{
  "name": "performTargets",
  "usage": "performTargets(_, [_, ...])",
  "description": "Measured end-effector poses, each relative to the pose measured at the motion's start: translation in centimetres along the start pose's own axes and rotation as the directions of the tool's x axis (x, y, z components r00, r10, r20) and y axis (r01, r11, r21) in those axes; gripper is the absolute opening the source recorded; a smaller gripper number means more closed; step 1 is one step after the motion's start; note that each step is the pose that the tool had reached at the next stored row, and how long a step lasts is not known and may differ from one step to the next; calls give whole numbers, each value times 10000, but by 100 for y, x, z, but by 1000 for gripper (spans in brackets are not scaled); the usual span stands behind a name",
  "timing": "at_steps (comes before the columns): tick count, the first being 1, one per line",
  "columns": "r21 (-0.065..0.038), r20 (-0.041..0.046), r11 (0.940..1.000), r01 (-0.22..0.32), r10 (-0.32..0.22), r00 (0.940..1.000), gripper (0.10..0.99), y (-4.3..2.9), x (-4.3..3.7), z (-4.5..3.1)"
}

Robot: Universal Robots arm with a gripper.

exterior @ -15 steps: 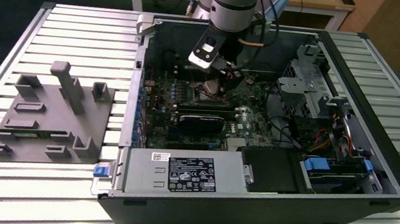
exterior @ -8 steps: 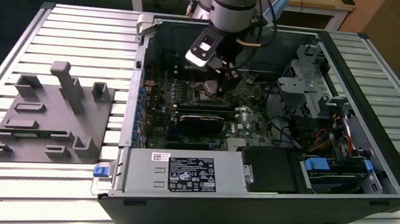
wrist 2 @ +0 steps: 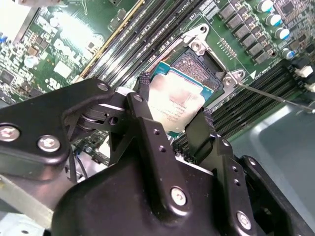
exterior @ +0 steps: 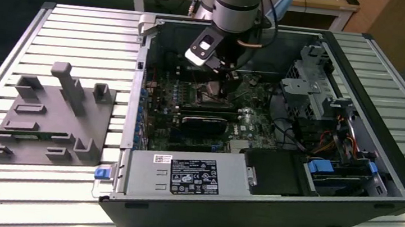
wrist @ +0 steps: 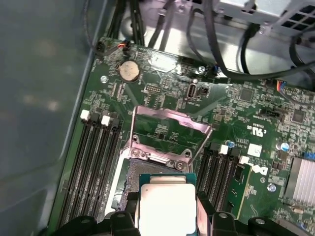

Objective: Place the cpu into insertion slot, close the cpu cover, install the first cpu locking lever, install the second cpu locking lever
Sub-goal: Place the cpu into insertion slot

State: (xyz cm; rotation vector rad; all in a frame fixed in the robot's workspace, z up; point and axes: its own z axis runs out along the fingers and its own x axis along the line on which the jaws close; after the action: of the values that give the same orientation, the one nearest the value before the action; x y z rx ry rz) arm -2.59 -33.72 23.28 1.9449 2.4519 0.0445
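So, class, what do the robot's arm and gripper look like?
The arm is a silver-grey cylinder with a dark band, black cables beside it. A white box sits at its wrist. The gripper is matte black, its angular jaws studded with silver screws.

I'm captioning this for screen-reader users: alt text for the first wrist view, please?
The gripper holds the cpu by two opposite edges over the insertion slot of a green motherboard. The cpu cover stands raised open at the slot's edge, with long black memory slots on both sides.
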Motion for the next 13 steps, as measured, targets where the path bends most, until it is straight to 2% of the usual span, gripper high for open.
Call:
performTargets(7, [-9, 23, 9969, -783, 783, 9969, 541, -1, 0, 4])
performTargets(13, [-18, 45, 9878, -1556, 1556, 9878, 541, -2, 0, 10])
